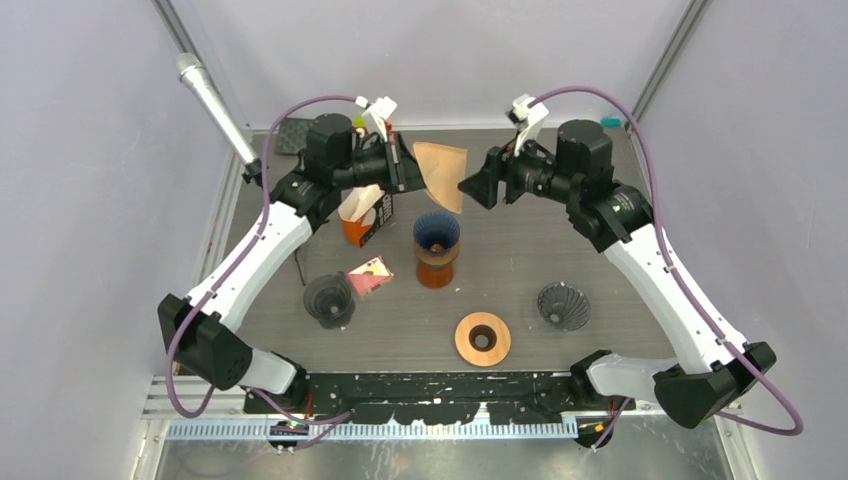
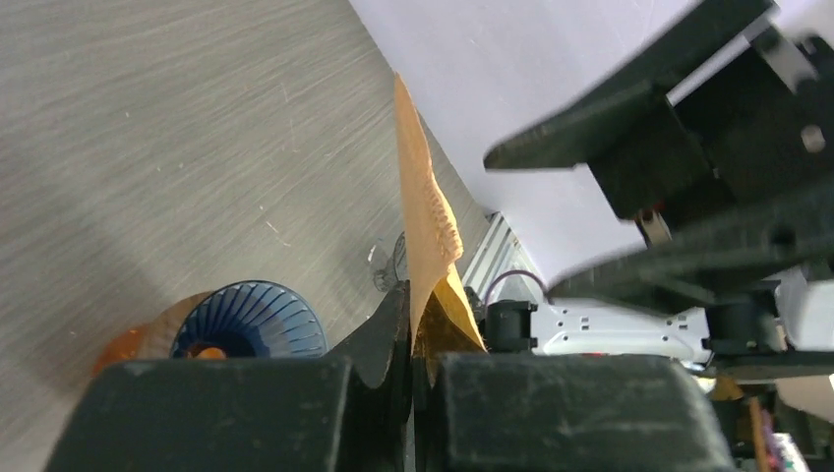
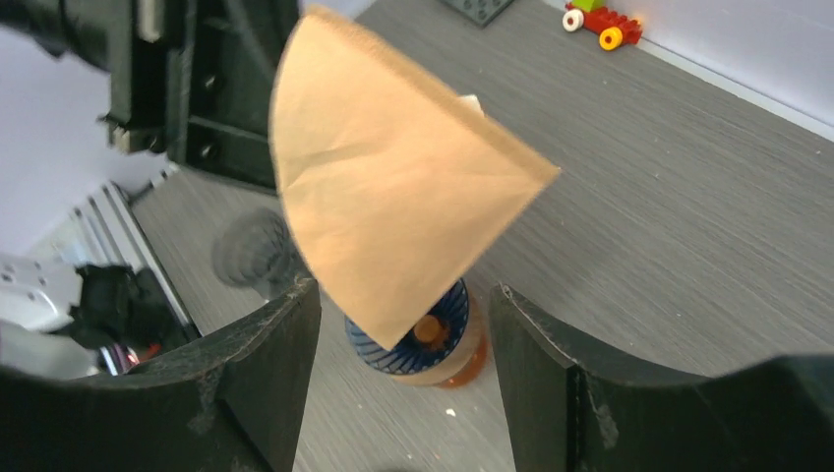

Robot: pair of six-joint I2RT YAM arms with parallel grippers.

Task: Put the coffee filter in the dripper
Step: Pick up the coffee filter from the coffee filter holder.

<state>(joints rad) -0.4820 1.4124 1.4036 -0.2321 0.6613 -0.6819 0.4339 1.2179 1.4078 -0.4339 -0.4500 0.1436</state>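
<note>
- The coffee filter was a tan paper cone pressed flat. It was fan-shaped, with one curved rim and two straight sides meeting at a point.
- Its surface was matte and softly creased. In the left wrist view, a crimped seam ran along one edge.
- We saw it held in the air over the far side of the blue dripper, clear of that dripper's rim. Its point hung downward toward the ribbed bowl.
- The left gripper was clamped on the filter. Its two black fingers pinched the paper near one straight side, with no gap showing between them.
- The right gripper stood with its jaws spread wide, above and to the right-arm side of the blue dripper. The filter's lower tip hung just beyond the tips of the jaws, and we could see neither finger gripping it.
- The blue dripper sat upright on an amber server, with nothing in its bowl.
- On the table, nearer the arm bases than the blue dripper, stood two dark grey drippers. One was on the left-arm side and one on the right-arm side.
- A wooden ring lay nearer still, well apart from the blue dripper.
</note>
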